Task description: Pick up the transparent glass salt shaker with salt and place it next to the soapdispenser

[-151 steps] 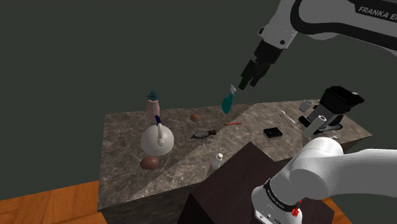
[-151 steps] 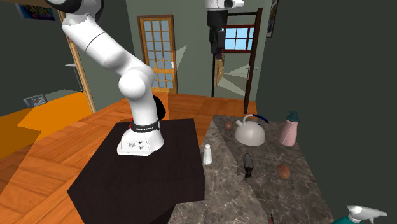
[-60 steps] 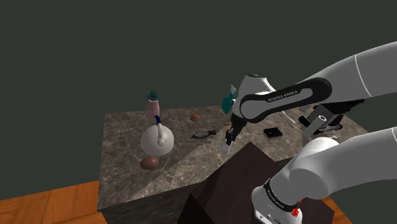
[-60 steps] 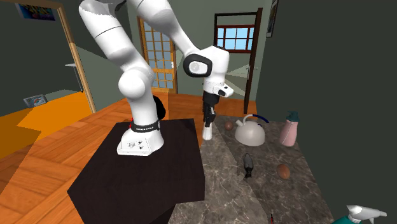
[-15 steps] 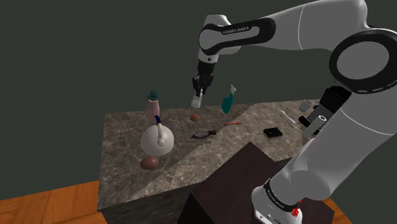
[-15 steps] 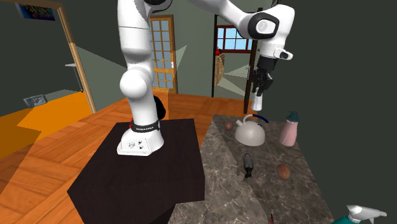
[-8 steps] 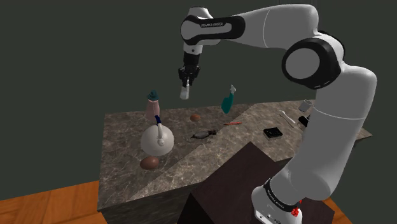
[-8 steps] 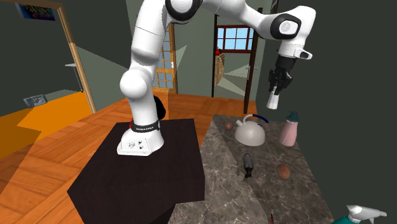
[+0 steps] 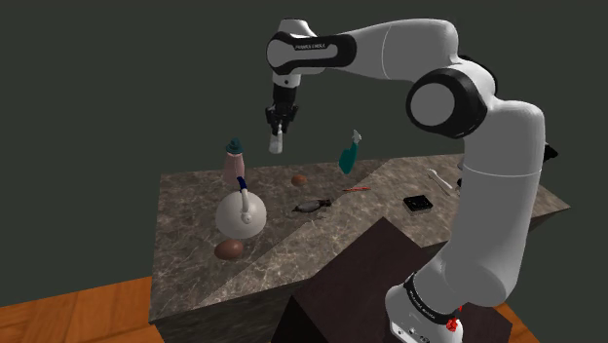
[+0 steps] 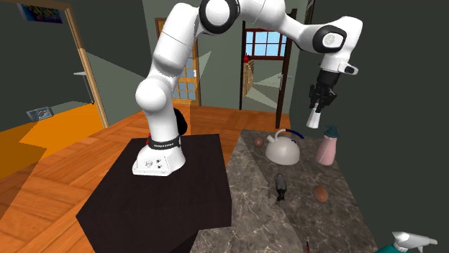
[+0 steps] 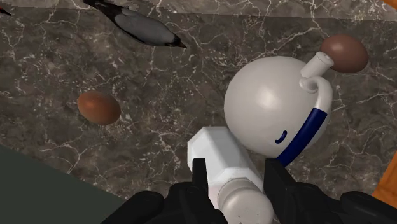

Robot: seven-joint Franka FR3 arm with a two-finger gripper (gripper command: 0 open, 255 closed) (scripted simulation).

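My gripper (image 9: 276, 130) is shut on the salt shaker (image 9: 276, 144), a small pale bottle with a rounded grey cap. It hangs high in the air over the dark marble counter (image 9: 195, 258). The pink soap dispenser (image 9: 233, 165) with a teal top stands at the counter's back, below the shaker and a little toward the shoulder view's left. In the second exterior view the shaker (image 10: 314, 118) hangs just above and left of the dispenser (image 10: 328, 148). In the wrist view both fingers (image 11: 199, 175) clasp the shaker (image 11: 219, 159), with the white kettle (image 11: 270, 105) beneath.
A white kettle (image 9: 241, 212) with a blue handle stands in front of the dispenser. Two brown eggs (image 9: 230, 249) (image 9: 300, 179), a dark grey object (image 9: 312, 206), a teal spray bottle (image 9: 348, 153), a red pen (image 9: 357, 189) and a black item (image 9: 420, 203) lie on the counter. The dark stand (image 9: 365, 278) is at the front.
The arm has carried the shaker toward the shoulder view's left, from the counter's front to near the soap dispenser, now high. The grip has held.
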